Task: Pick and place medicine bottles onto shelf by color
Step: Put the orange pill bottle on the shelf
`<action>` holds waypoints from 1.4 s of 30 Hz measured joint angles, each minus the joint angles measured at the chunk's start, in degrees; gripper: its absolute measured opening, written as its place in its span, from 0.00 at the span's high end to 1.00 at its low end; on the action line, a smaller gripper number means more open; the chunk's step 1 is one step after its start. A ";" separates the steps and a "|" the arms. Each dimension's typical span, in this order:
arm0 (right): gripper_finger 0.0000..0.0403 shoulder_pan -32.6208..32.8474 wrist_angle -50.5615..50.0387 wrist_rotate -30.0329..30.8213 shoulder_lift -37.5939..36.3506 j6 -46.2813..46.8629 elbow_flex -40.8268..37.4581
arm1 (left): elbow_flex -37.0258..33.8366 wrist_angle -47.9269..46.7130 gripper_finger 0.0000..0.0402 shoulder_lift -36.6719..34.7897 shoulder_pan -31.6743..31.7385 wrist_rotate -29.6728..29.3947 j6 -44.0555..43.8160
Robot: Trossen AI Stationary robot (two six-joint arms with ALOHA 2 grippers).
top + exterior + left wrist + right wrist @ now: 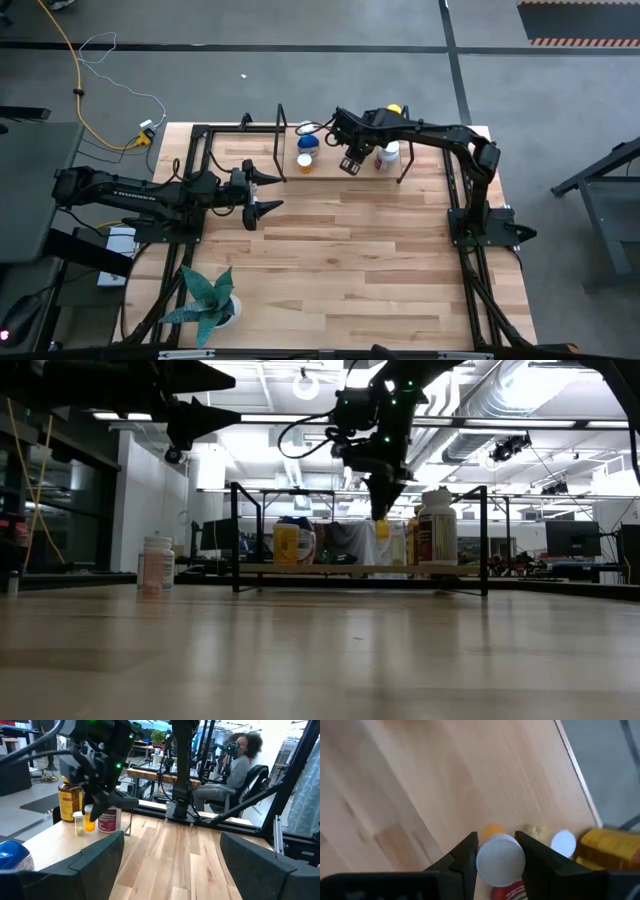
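Right gripper (497, 857), frame bottom, clasps a white cap (500, 859) to seat its bottle on the shelf (330, 168); left gripper (262, 192) waits released.

Bottles (388, 152) crowd the shelf's (325, 168) right; its middle lies free.

No readable text anywhere. Faint white lettering along the left arm (130, 192) in the high view, too small to make out. Printed labels on the medicine bottles (437, 528) on the shelf (360, 569) and on the bottle standing alone on the desk (156, 565), too blurred to read. Same for the red label (108, 819) and the amber bottle's yellow label (68, 800) in the left wrist view: colours only, no legible words, brands or numbers.
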 joint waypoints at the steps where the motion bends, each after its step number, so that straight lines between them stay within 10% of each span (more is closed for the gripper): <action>1: 0.73 0.00 0.22 0.00 0.00 -2.01 -0.42 | 0.00 -0.02 0.20 0.00 0.00 -0.01 0.00; 42: 0.72 -3.13 4.36 -4.35 2.21 -2.03 -5.99 | 0.00 -0.04 0.20 0.00 0.02 -0.14 -0.42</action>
